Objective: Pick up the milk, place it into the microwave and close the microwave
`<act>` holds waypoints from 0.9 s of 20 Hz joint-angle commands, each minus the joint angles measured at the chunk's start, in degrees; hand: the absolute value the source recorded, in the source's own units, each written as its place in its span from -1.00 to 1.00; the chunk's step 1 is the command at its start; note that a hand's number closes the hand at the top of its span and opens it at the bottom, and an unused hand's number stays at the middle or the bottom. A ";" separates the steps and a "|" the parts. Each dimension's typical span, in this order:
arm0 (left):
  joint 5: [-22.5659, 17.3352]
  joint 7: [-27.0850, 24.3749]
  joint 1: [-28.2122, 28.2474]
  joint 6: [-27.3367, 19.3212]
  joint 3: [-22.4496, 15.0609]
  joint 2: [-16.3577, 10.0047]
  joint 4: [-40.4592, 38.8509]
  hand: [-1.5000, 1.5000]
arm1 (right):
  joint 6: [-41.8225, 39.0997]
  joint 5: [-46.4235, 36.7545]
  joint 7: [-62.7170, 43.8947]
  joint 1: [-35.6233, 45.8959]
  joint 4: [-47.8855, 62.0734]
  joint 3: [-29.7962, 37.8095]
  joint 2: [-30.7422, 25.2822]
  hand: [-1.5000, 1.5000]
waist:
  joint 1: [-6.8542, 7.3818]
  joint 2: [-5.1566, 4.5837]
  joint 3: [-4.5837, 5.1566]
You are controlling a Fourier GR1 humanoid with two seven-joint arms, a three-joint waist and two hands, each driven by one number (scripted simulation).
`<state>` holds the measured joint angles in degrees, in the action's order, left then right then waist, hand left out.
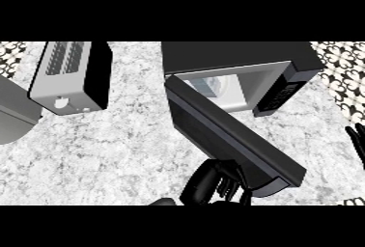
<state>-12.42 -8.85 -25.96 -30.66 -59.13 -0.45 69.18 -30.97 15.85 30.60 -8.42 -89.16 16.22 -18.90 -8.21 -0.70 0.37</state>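
Note:
The black microwave stands at the upper middle of the counter, its cavity facing the viewer. Inside the cavity a pale milk carton shows partly, behind the door's upper edge. The microwave door is swung partway out, running diagonally down to the right. My left hand is at the bottom middle, fingers curled against the door's outer face near its free end. My right hand rests open at the right edge, fingers up, touching nothing.
A silver and black toaster stands at the upper left. A grey rounded object is cut off by the left edge. The speckled counter spreads across the lower left.

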 commanded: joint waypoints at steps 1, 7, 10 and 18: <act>-3.98 -2.62 -4.73 -4.22 0.45 0.42 -0.70 1.00 | -4.53 2.79 -1.88 0.68 -3.41 -1.96 -1.69 -1.00 | -1.43 -0.41 0.10; -9.85 -2.55 -11.34 -6.75 3.16 0.43 -4.12 1.00 | -6.07 6.53 -5.08 0.81 -7.42 -3.02 -3.23 -1.00 | -4.72 -1.02 0.06; -12.78 -2.31 -14.07 -8.05 4.92 0.43 -5.95 1.00 | -6.62 8.39 -6.41 1.80 -8.47 -3.25 -4.15 -1.00 | -5.72 -1.58 0.03; -20.05 -3.99 -19.88 -10.51 10.80 0.44 -10.68 1.00 | -8.10 13.97 -9.57 1.70 -11.05 -3.22 -6.09 -1.00 | -8.52 -2.51 0.14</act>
<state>-29.18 -11.51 -42.80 -40.03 -51.77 -0.09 60.03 -37.68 27.20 21.93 -6.72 -99.29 12.95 -24.05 -15.59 -2.85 0.42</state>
